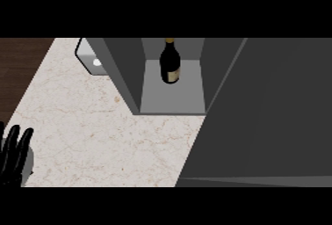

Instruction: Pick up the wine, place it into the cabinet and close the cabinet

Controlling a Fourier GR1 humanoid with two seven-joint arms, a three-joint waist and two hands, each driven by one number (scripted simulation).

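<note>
Head view. Left hand [16,151] at the lower left edge, over the marble counter [97,132]: fingers straight, pointing up, slightly spread, holding nothing and touching no object. Resting posture. Right hand does not show.

Wine bottle [171,61] stands upright inside the open grey cabinet [130,74], on its floor toward the back, apart from both side walls. Label faces the viewer, gold cap on top.

Cabinet door [266,110] fills the right side, swung open. Small white object [97,62] behind the cabinet's left wall; identity unclear.
</note>
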